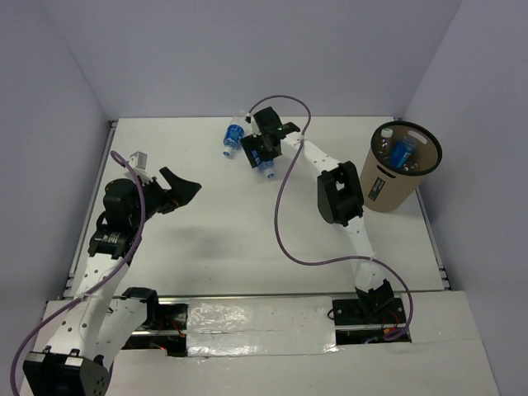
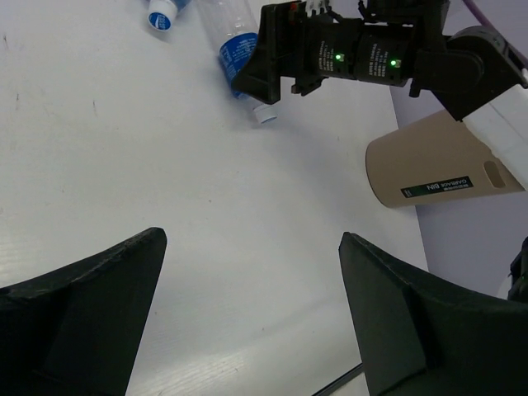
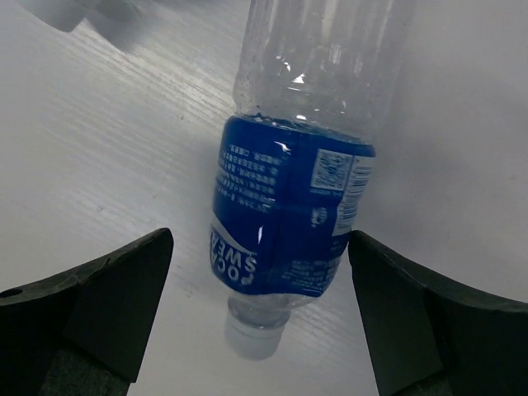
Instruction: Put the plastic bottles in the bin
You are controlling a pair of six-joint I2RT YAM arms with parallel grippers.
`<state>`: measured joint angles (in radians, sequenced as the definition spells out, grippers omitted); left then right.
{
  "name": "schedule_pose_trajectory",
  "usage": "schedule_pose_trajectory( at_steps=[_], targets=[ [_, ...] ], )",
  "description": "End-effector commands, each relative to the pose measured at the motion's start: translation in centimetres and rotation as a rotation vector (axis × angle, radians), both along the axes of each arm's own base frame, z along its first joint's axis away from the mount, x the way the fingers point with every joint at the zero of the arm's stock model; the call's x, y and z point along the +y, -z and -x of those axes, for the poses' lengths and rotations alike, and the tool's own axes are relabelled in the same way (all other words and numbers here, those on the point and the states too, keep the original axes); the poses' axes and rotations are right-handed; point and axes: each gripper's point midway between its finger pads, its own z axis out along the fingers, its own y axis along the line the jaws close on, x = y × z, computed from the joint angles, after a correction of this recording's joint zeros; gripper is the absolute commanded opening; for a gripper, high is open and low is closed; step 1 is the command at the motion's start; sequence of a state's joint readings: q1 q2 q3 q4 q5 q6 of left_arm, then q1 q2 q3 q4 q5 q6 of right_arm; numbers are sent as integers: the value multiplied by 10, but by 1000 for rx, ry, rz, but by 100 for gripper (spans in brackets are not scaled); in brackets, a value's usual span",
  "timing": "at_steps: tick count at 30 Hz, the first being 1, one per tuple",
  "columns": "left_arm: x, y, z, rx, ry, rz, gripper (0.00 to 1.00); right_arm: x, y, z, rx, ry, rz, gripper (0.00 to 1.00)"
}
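Observation:
A clear plastic bottle with a blue label [image 3: 289, 210] and a white cap lies on the white table. My right gripper [image 3: 260, 241] is open, with one finger on each side of the label and neither touching it. From above, this gripper [image 1: 260, 155] sits over that bottle [image 1: 266, 167] at the back middle. A second blue-labelled bottle [image 1: 233, 137] lies just left of it. Both also show in the left wrist view [image 2: 239, 49]. The tan bin [image 1: 388, 188] stands at the back right with bottles inside [image 1: 403, 153]. My left gripper [image 1: 180, 186] is open and empty over bare table [image 2: 252, 239].
The right arm [image 1: 340, 196] stretches diagonally from its base to the back middle, its purple cable looping over the table. Grey walls close the back and both sides. The bin [image 2: 437, 169] has a dark label on its side.

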<state>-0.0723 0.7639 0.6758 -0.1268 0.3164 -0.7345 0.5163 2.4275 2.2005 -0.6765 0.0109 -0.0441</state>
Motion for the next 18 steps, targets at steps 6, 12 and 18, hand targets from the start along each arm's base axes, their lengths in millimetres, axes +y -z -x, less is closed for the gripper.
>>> schedule_pose_trajectory(
  at_steps=[6, 12, 18],
  targets=[
    [-15, -6, 2, -19, 58, 126, 99, 8, 26, 3, 59, 8, -23, 87],
    [-29, -3, 5, -40, 99, 215, 100, 9, 29, 6, 82, 40, -74, 68],
    [-61, 8, -1, 3, 184, 224, 100, -14, 12, 10, 87, 97, -144, 26]
  ],
)
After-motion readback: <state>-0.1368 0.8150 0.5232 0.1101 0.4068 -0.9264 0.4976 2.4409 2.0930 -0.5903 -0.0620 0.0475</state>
